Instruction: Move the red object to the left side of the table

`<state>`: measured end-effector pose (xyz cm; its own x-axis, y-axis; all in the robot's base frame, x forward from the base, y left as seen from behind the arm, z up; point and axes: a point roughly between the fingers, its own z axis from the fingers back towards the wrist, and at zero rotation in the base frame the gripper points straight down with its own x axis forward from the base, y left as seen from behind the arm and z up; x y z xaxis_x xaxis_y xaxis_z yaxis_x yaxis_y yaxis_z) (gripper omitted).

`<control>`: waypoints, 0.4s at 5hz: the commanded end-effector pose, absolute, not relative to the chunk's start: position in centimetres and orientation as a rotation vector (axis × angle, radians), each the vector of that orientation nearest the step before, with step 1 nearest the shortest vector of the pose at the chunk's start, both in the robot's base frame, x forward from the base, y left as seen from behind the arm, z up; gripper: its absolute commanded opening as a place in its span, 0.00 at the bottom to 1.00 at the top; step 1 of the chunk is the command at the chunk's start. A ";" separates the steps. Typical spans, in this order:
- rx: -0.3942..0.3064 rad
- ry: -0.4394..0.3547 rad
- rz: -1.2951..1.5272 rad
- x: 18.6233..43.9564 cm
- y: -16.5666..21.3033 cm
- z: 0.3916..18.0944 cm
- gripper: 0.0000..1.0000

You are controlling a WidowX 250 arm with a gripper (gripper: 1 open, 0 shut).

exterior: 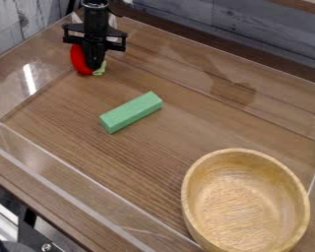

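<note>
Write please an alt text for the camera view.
A robot arm's fingers are closed on a small red object at the far left of the table. A green block lies mid-table; an empty wooden bowl sits near right.

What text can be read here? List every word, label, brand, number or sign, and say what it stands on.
None: no readable text shows anywhere in this view.
The green block, the wooden bowl, the red object, the gripper and the table all show plain surfaces, with no words, labels, brands, numbers or signs.
</note>
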<state>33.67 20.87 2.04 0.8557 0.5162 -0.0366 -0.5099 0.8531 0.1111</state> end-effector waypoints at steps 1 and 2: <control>0.104 0.052 0.599 32.8 22.1 2.6 0.00; 0.106 0.052 0.613 32.7 22.2 2.5 0.00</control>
